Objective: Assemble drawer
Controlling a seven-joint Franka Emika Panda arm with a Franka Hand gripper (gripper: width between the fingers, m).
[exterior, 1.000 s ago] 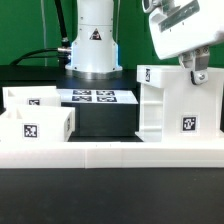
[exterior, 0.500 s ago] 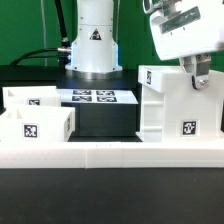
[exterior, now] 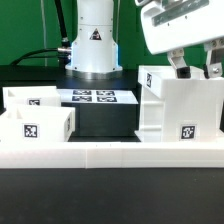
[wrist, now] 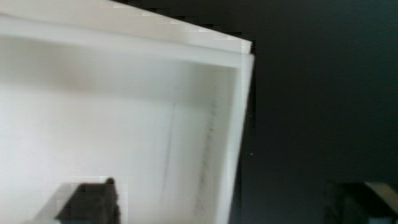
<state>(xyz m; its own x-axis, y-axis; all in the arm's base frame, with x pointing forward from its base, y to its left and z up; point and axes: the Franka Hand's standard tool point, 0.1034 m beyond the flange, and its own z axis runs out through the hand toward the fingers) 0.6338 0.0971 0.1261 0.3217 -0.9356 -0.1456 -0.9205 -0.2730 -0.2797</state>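
The large white hollow housing (exterior: pixel 178 108) stands upright at the exterior view's right, against the low border wall, with a tag on its front. My gripper (exterior: pixel 196 67) is open just above its top edge, with one finger on each side of the upper wall and not gripping it. In the wrist view the housing's wall (wrist: pixel 125 120) fills the left part of the picture, with my gripper (wrist: pixel 231 203) straddling its edge. Two smaller white trays (exterior: pixel 36 124) (exterior: pixel 28 98) sit at the exterior view's left.
The long low white border wall (exterior: pixel 110 152) runs across the front. The marker board (exterior: pixel 95 97) lies on a black block in the middle. The robot's base (exterior: pixel 94 45) stands behind it.
The gripper was shut on the housing's top wall; it has opened and lifted slightly. The housing has settled lower against the border wall.
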